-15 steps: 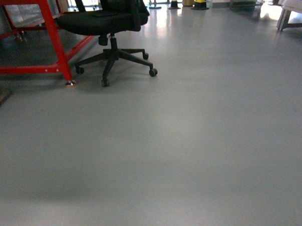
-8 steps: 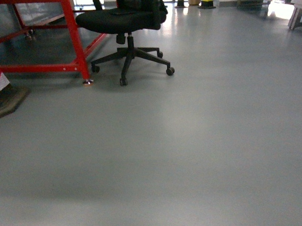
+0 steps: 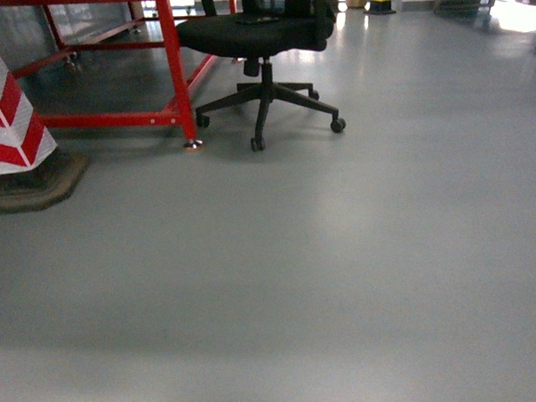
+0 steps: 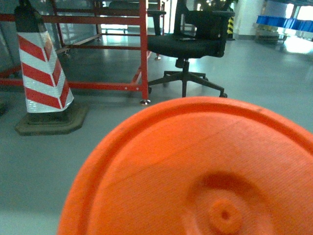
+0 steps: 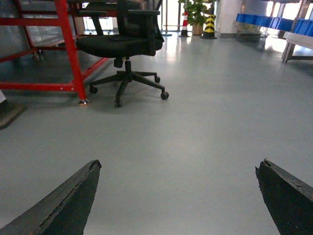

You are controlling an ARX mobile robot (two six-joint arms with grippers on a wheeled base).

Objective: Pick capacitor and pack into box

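Head view: bare grey floor (image 3: 342, 278) fills most of the picture. At top, a black office chair (image 3: 265, 41) stands beside a red metal frame (image 3: 175, 71). A red-and-white striped cone (image 3: 6, 114) on a dark base sits at the left edge. Vs 1 s ago, chair and frame have slid rightward and the cone has come into sight, so the base seems to be turning left, in transit. No arms visible here.

Left wrist view: a big orange disc (image 4: 195, 171) with a raised hub blocks the lower frame; same cone, frame and chair behind. Left gripper not seen.

Right wrist view: right gripper (image 5: 178, 196) w/ 2 dark fingers spread wide, nothing between them. Blue bins (image 5: 274, 22) far right.

No capacitor, box or table in any view; the left gripper already holds the orange disc, I judge.
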